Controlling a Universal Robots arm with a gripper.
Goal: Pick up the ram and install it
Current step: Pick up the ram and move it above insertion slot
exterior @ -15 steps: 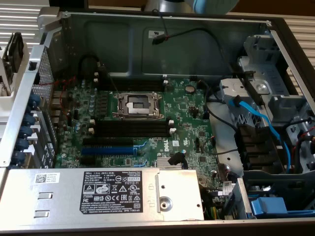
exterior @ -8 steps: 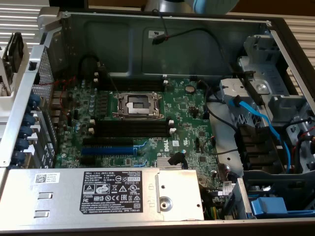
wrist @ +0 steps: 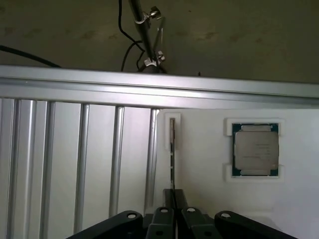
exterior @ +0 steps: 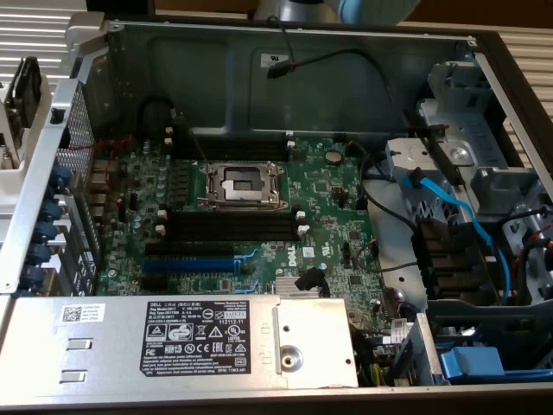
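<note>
The ram (wrist: 172, 149) shows edge-on in the wrist view as a thin dark strip standing in a narrow recess of a white tray (wrist: 204, 164). My gripper (wrist: 173, 195) is at about the strip's middle, its two black fingers pressed together on the ram. In the exterior view the open computer case holds a green motherboard (exterior: 320, 207) with long black memory slots (exterior: 232, 226) with white end clips just in front of the processor socket (exterior: 242, 184). More black slots (exterior: 238, 147) lie behind the socket.
A processor chip (wrist: 255, 149) sits in its own recess of the white tray. An aluminium rail (wrist: 149, 89) and slatted bars (wrist: 82, 164) border the tray. In the case are a blue slot (exterior: 188, 262), a grey power supply (exterior: 181, 341), blue cables (exterior: 449, 212) and drive bays (exterior: 484, 173).
</note>
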